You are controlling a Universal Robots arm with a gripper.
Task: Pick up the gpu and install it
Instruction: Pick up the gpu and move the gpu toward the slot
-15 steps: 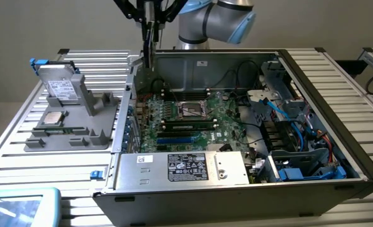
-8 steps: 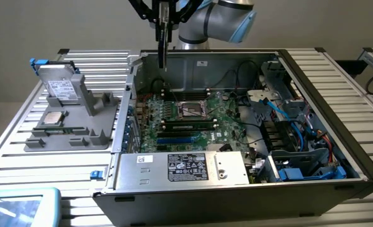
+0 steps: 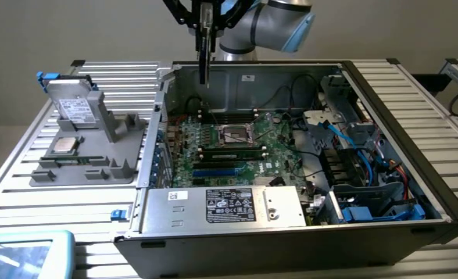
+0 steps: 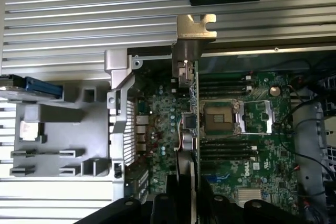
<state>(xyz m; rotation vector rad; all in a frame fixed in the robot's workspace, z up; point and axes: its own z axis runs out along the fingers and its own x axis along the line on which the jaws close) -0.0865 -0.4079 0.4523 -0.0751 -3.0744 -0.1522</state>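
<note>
The gpu (image 3: 204, 58) hangs on edge, seen as a thin dark vertical card, above the rear left part of the open computer case (image 3: 291, 244). My gripper (image 3: 204, 23) is shut on its upper end. In the wrist view the gpu (image 4: 188, 129) runs edge-on away from my gripper (image 4: 184, 195), and its silver metal bracket (image 4: 195, 27) is at the far end. Below the card lies the green motherboard (image 3: 237, 148), with the CPU socket (image 4: 220, 119) just beside the card's line. The card is clear of the board.
A grey fixture tray (image 3: 82, 174) at the exterior view's left holds a hard drive (image 3: 74, 107) and a chip. The silver power supply (image 3: 221, 206) fills the case front. Blue and black cables (image 3: 353, 151) crowd the case's right side. A teal-framed object (image 3: 24, 256) lies bottom left.
</note>
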